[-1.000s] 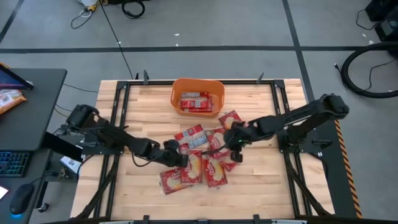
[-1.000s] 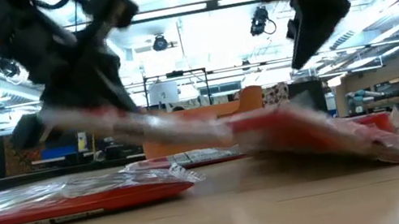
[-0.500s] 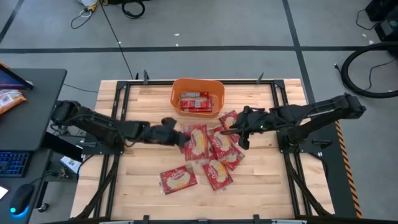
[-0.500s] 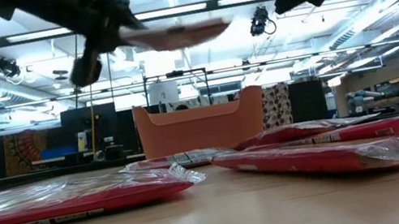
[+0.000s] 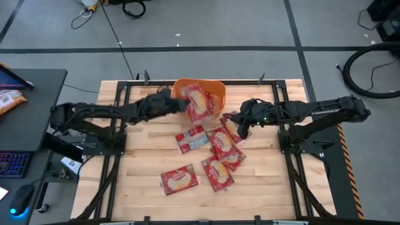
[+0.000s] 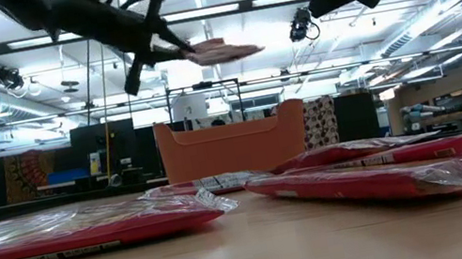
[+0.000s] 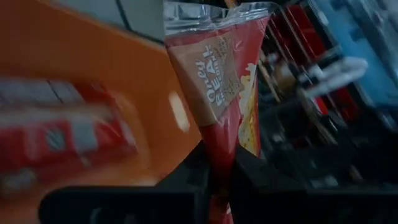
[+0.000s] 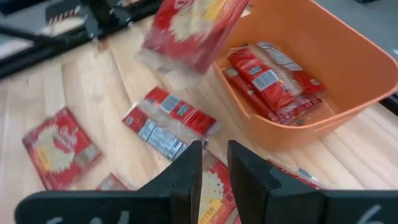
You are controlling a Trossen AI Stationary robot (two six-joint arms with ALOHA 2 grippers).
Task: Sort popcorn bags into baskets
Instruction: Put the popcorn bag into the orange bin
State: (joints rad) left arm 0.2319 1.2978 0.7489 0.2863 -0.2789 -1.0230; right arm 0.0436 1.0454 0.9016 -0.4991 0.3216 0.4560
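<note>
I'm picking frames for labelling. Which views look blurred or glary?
Left wrist view: the basket and the packets inside it are smeared, while the held popcorn bag is readable. Low view: ceiling lights glare and both arms are dark silhouettes. High view is evenly lit.

A pale wooden plank table with a black metal frame stands on a grey floor crossed by dark lines. Black cables lie coiled on the floor beyond it, and a thick black hose loop curls near the right. A dark desk beside the table carries a backlit keyboard and a mouse. Across the table, long white ceiling light strips run over a large open workroom with dark monitors.
</note>
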